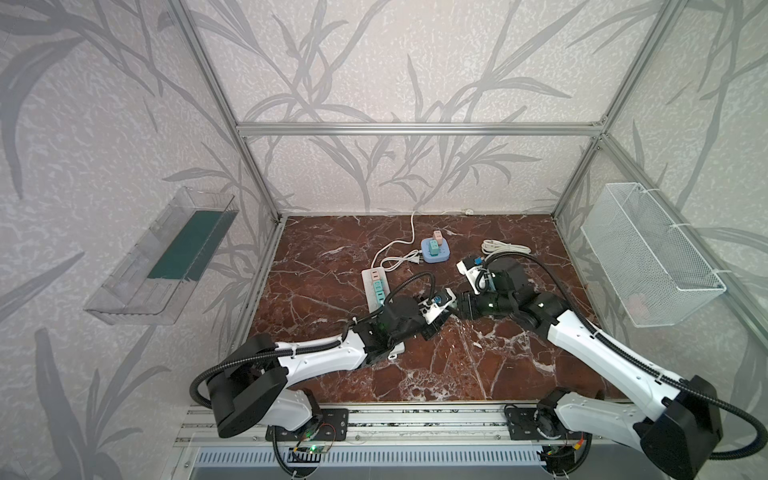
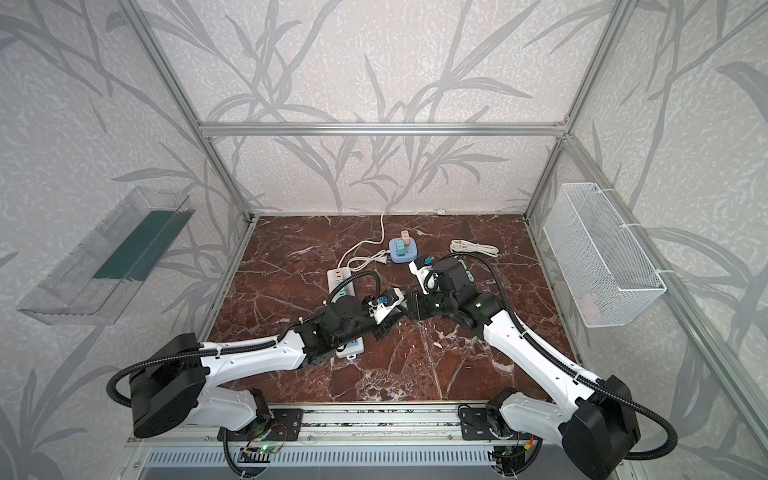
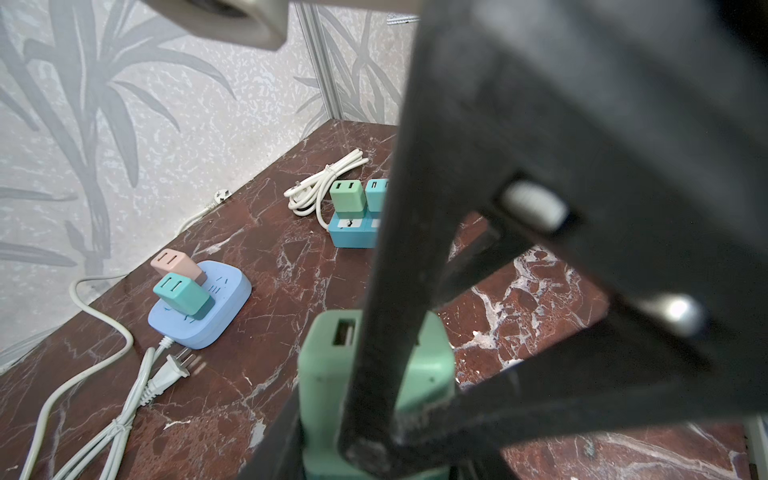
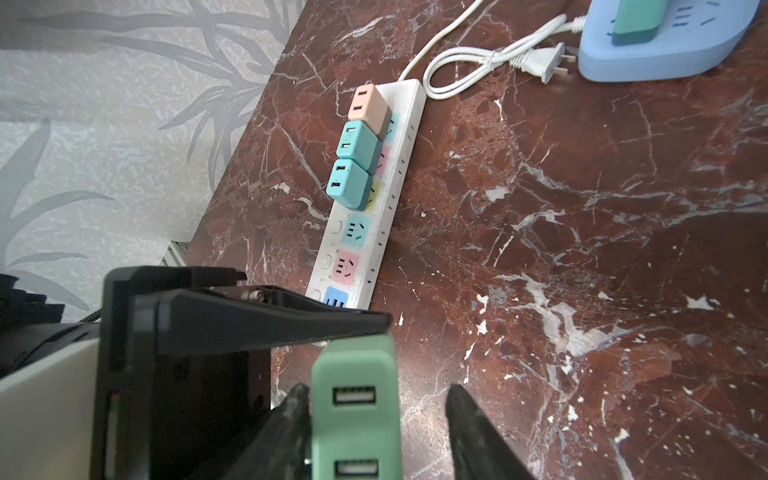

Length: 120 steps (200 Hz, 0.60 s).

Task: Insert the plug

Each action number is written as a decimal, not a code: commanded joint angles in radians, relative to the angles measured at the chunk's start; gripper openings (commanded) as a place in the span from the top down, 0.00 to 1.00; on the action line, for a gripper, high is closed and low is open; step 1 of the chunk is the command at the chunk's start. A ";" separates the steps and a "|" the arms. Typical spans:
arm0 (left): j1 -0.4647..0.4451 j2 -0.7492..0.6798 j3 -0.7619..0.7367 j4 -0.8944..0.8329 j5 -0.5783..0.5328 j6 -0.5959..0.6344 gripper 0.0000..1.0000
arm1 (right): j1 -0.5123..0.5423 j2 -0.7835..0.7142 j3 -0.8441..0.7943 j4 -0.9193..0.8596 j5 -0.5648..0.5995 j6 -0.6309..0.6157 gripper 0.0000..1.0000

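Right end effector (image 4: 376, 390) loosely astride plug (image 4: 353, 365) in left end effector (image 1: 432, 328)

Near-middle stretch of the red-brown marble tabletop (image 1: 469, 365) is lying bare, passage free. Far middle is crowding up: long white power strip (image 1: 368, 293) carrying cube chargers (image 1: 377, 286), loose white cord (image 3: 168, 374), pale-blue rounded socket block (image 1: 441, 257). Bundled white cable (image 1: 505, 248) is occupying far right beside a teal socket cube (image 3: 351, 232).
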State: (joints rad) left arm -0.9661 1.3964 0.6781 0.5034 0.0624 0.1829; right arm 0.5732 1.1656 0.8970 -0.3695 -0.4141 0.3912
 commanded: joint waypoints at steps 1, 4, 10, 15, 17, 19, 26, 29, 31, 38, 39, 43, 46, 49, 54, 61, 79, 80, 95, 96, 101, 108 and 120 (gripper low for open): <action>-0.003 -0.023 -0.004 0.038 0.010 0.023 0.83 | 0.007 0.012 0.021 0.005 -0.029 0.001 0.58; -0.004 -0.023 -0.004 0.038 0.010 0.021 0.83 | 0.008 0.012 0.020 0.007 -0.032 0.002 0.61; -0.005 -0.024 -0.005 0.038 0.007 0.021 0.83 | 0.008 0.013 0.019 0.010 -0.040 0.006 0.65; -0.005 -0.023 -0.005 0.038 0.005 0.021 0.82 | 0.008 0.011 0.017 0.013 -0.041 0.009 0.70; -0.005 -0.022 -0.006 0.038 0.003 0.020 0.82 | 0.007 0.010 0.016 0.015 -0.043 0.010 0.72; -0.005 -0.022 -0.005 0.038 0.002 0.020 0.81 | 0.008 0.008 0.016 0.017 -0.043 0.011 0.73; -0.005 -0.022 -0.003 0.038 -0.002 0.018 0.79 | 0.008 0.004 0.014 0.022 -0.041 0.014 0.80; -0.005 -0.023 -0.004 0.038 -0.004 0.017 0.78 | 0.007 0.002 0.014 0.023 -0.039 0.015 0.82; -0.005 -0.023 -0.004 0.038 -0.005 0.017 0.77 | 0.007 0.002 0.013 0.024 -0.037 0.016 0.83; -0.005 -0.023 -0.002 0.037 -0.011 0.014 0.72 | 0.008 -0.005 0.013 0.028 -0.029 0.022 0.86; -0.005 -0.024 -0.002 0.037 -0.011 0.013 0.72 | 0.007 -0.006 0.013 0.028 -0.028 0.022 0.87; -0.005 -0.026 -0.002 0.037 -0.016 0.010 0.67 | 0.008 -0.010 0.013 0.030 -0.025 0.024 0.88; -0.005 -0.027 -0.002 0.035 -0.021 0.007 0.64 | 0.008 -0.013 0.013 0.030 -0.023 0.027 0.89; -0.005 -0.027 -0.002 0.035 -0.027 0.004 0.60 | 0.008 -0.016 0.012 0.031 -0.020 0.029 0.90; -0.005 -0.030 -0.001 0.032 -0.037 0.001 0.53 | 0.007 -0.021 0.013 0.034 -0.015 0.034 0.91; -0.004 -0.038 0.001 0.025 -0.051 -0.002 0.46 | 0.008 -0.029 0.012 0.036 -0.002 0.040 0.91; -0.005 -0.070 0.009 0.007 -0.113 -0.026 0.37 | 0.007 -0.052 0.019 0.030 0.062 0.047 0.94; -0.005 -0.073 0.010 0.006 -0.117 -0.028 0.37 | 0.007 -0.052 0.021 0.029 0.068 0.047 0.93; -0.003 -0.119 0.015 -0.014 -0.211 -0.064 0.32 | 0.011 -0.071 0.028 0.010 0.163 0.054 0.94; -0.003 -0.123 0.016 -0.016 -0.218 -0.067 0.31 | 0.012 -0.073 0.028 0.008 0.172 0.054 0.94; -0.003 -0.141 0.016 -0.020 -0.258 -0.077 0.29 | 0.018 -0.080 0.028 0.001 0.220 0.056 0.95; -0.002 -0.164 0.017 -0.025 -0.313 -0.088 0.28 | 0.036 -0.088 0.025 -0.004 0.294 0.057 0.96; 0.004 -0.206 0.018 -0.025 -0.426 -0.112 0.26 | 0.081 -0.088 0.018 0.006 0.390 0.059 0.97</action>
State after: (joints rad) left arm -0.9676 1.2778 0.6758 0.4763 -0.1238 0.1242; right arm 0.5961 1.1091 0.8978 -0.3679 -0.2543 0.4347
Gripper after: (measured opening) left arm 0.727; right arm 0.274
